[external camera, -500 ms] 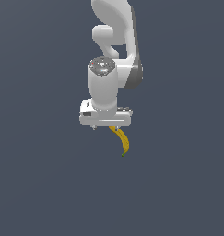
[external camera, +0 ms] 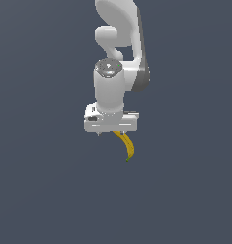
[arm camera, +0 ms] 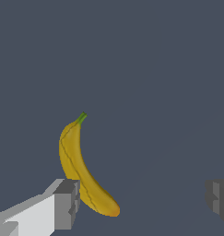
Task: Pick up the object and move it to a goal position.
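Note:
The banana is yellow and curved with a green tip. In the wrist view it lies between my fingers, right against one grey finger pad, while the other pad stands far off. My gripper is open, with the jaws wide apart. In the exterior view the banana sticks out from under the white hand, and its green tip points away from my gripper. The fingers themselves are mostly hidden by the hand in that view.
The surface is plain dark blue-grey all around. The white arm rises above the hand in the exterior view. No other objects and no goal marker show.
The hand has shifted slightly to the right in the exterior view. The banana stays in about the same place under it.

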Robot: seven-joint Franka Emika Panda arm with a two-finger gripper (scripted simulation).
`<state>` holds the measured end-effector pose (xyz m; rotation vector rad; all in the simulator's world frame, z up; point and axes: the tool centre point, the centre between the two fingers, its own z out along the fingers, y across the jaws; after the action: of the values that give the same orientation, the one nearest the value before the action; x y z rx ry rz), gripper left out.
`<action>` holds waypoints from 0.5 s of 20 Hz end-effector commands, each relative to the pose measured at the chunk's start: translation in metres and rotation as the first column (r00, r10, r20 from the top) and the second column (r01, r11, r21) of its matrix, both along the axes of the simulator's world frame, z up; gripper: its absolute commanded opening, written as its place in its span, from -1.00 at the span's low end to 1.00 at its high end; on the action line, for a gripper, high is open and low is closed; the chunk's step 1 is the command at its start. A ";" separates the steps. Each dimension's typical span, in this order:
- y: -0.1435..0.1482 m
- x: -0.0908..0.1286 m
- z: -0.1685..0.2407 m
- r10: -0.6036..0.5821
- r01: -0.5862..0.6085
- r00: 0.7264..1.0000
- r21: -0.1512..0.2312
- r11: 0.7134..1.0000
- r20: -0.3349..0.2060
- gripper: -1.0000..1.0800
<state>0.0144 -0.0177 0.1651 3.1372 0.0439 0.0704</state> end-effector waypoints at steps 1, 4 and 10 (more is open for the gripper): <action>0.002 0.002 0.001 0.012 -0.012 1.000 0.000 1.000 0.005 0.92; 0.002 0.001 0.000 0.011 -0.011 1.000 0.000 1.000 0.004 0.92; 0.011 -0.003 -0.015 0.062 -0.062 0.998 -0.003 0.998 -0.004 0.92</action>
<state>0.0131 -0.0102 0.1560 3.1339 0.1123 0.0707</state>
